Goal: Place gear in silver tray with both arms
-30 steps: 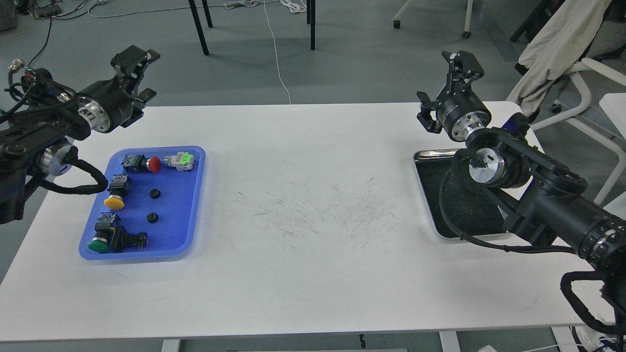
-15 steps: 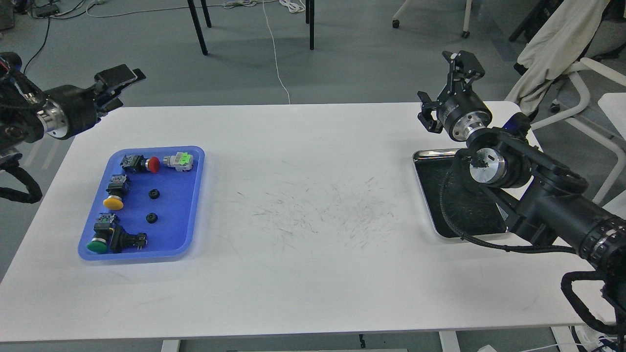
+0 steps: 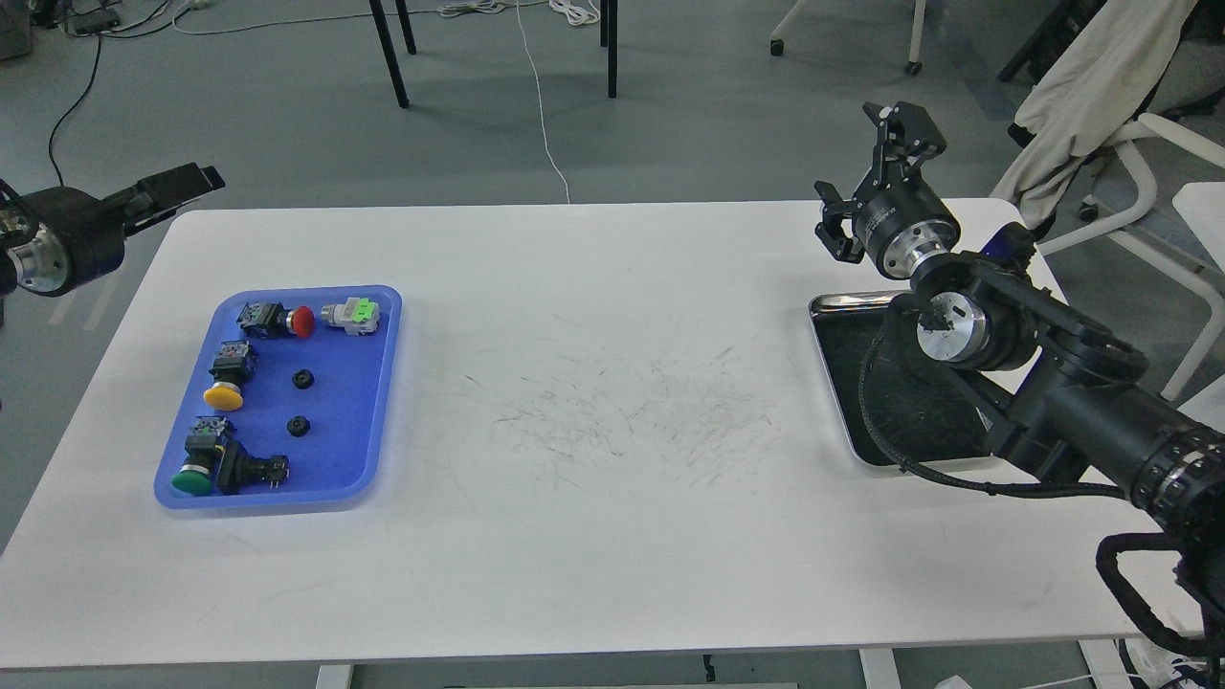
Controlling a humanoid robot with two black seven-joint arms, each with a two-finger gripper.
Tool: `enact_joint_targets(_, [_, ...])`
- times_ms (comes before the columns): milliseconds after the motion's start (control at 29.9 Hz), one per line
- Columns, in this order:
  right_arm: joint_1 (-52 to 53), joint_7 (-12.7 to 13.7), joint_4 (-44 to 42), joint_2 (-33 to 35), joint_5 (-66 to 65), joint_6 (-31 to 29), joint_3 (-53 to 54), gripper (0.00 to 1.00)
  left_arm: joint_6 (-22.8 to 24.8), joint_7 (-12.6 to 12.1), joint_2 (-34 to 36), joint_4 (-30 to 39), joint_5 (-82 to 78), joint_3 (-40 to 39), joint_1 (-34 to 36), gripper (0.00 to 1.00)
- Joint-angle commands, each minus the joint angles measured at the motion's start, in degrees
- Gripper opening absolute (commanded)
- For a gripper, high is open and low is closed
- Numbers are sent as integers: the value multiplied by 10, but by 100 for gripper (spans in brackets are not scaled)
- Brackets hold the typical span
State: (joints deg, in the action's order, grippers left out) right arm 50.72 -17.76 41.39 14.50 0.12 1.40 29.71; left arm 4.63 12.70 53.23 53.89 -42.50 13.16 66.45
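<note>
Two small black gears [image 3: 303, 380] [image 3: 298, 424] lie in the blue plastic tray [image 3: 383, 383] at the left of the white table. The silver tray [image 3: 835, 302] sits at the right, its dark bottom partly hidden by my right arm. My right gripper [image 3: 866, 172] is raised above the table's far right edge, beyond the silver tray, with its fingers spread and nothing between them. My left gripper [image 3: 177, 182] is off the table's far left corner, well away from the gears. It is seen edge-on and its fingers cannot be told apart.
The blue tray also holds several push-button switches with a red cap [image 3: 302, 322], a yellow cap [image 3: 222, 394] and a green cap [image 3: 192, 479], and a grey-green connector [image 3: 352, 315]. A chair with cloth [image 3: 1101, 86] stands at the far right.
My left arm has pulled back to the left and out past the table's corner, away from the blue tray. The right arm has barely moved.
</note>
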Motion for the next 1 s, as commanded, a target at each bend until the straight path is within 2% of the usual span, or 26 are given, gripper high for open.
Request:
enact_joint_targets(0, [1,0,0,0,1,0,0,98,-1,-11,21,52,-6,1,-10,99])
enact_joint_targets(167, [0,0,0,0,0,0,0,98,-22,-6,29,149,-127,6,-23,99])
enact_joint_targets(368, [-3,0,0,0,0,0,0,98,-35,-3,20,151,-271,3,-52,99])
enact_joint_targets(501, [-2,0,0,0,0,0,0,98,-47,5,15,134,-330,1,-57,99])
enact_joint_targets(669, [-1,0,1,-1,0,0,0,98,-59,39,-20,93,-340,3,-68,99])
enact_joint_targets(836, [-1,0,1,1,0,0,0,98,-77,42,-60,37,-371,5,-97,97])
enact_joint_targets(969, [-1,0,1,1,0,0,-1,98,-81,42,-82,24,-376,6,-107,96])
